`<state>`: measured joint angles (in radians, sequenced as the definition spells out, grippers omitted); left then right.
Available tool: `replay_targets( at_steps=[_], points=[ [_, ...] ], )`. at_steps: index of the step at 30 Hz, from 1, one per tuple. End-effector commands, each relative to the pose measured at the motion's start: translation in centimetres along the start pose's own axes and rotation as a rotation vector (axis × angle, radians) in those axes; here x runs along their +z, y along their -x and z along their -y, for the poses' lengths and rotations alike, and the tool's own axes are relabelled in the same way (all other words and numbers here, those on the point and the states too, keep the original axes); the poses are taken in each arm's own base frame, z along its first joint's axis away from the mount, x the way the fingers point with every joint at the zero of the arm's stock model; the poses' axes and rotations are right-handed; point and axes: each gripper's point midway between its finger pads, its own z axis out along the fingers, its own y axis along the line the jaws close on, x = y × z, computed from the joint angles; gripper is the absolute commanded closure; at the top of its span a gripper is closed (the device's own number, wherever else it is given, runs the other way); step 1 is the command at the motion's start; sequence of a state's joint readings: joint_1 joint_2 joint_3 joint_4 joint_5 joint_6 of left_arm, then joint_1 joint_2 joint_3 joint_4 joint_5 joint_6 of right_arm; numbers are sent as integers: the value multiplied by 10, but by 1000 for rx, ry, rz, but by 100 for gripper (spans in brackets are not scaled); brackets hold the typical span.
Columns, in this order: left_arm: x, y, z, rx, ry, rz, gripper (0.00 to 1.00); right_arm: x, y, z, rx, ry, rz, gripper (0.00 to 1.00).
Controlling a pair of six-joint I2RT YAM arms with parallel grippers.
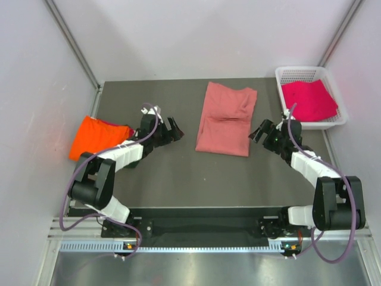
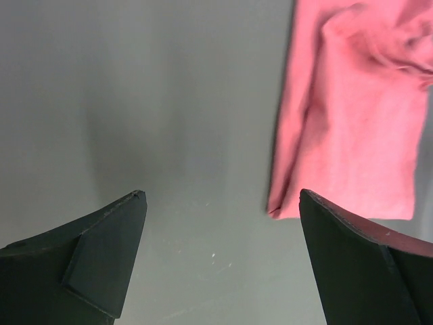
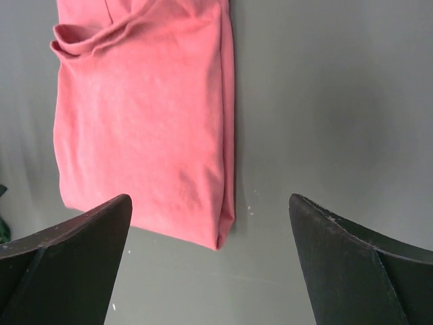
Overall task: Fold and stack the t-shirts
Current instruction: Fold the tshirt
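A salmon-pink t-shirt (image 1: 225, 119), partly folded into a long strip, lies flat mid-table; it also shows in the left wrist view (image 2: 352, 128) and the right wrist view (image 3: 145, 115). A bright orange t-shirt (image 1: 94, 136) lies folded at the left edge. A magenta t-shirt (image 1: 308, 100) lies in the white basket (image 1: 290, 75). My left gripper (image 1: 168, 130) is open and empty, just left of the pink shirt's near corner. My right gripper (image 1: 260, 132) is open and empty, just right of the shirt's near right corner.
The white mesh basket stands at the back right corner. Grey walls close in the table on the left, right and back. Bare dark tabletop (image 1: 196, 179) lies between the arms and in front of the pink shirt.
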<state>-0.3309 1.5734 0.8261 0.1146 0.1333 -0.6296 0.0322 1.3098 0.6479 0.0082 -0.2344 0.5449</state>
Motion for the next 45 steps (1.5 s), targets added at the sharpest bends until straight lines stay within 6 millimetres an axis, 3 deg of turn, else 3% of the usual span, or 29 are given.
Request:
replay_targets(
  at_steps=[1, 5, 8, 10, 11, 12, 13, 14, 15, 19, 31, 33, 36, 37, 40, 45],
  points=[
    [-12, 41, 29, 49, -125, 179, 1, -8, 26, -4, 40, 97, 129, 0],
    [-20, 46, 32, 48, -132, 215, 1, -16, 26, 6, 72, 153, 166, 2],
    [-23, 43, 34, 33, -162, 220, 1, -8, 15, 9, 75, 171, 103, 4],
    [-17, 37, 31, 30, -142, 180, 1, -4, 12, 8, 60, 166, 80, 12],
    [-12, 30, 27, 27, -120, 136, 1, -2, 12, 8, 46, 155, 65, 24],
    [-5, 34, 30, 31, -110, 113, 2, 2, 9, 9, 37, 121, 58, 24],
    [-1, 27, 28, 35, -95, 67, 4, 4, 3, 10, 34, 98, 34, 24],
    [5, 21, 33, 39, -125, 32, 6, 7, 6, 8, 7, 81, 41, 31],
    [7, 18, 35, 39, -138, 18, 12, 9, 2, 3, -13, 74, 28, 31],
    [17, 0, 37, 52, -140, -57, 18, 13, -18, -13, -94, 30, -36, 27],
    [32, -52, 48, 63, -132, -259, 18, 28, -67, -3, -58, 22, -222, 46],
    [32, -57, 47, 69, -127, -271, 18, 30, -70, -2, -60, 27, -229, 50],
    [33, -64, 47, 65, -131, -294, 21, 34, -76, -4, -56, 48, -265, 65],
    [34, -65, 49, 65, -137, -299, 22, 36, -75, -7, -54, 59, -270, 75],
    [34, -68, 46, 75, -132, -304, 22, 38, -79, -9, -59, 90, -288, 91],
    [35, -71, 43, 92, -129, -308, 18, 36, -70, -4, -78, 56, -247, 100]
  ],
)
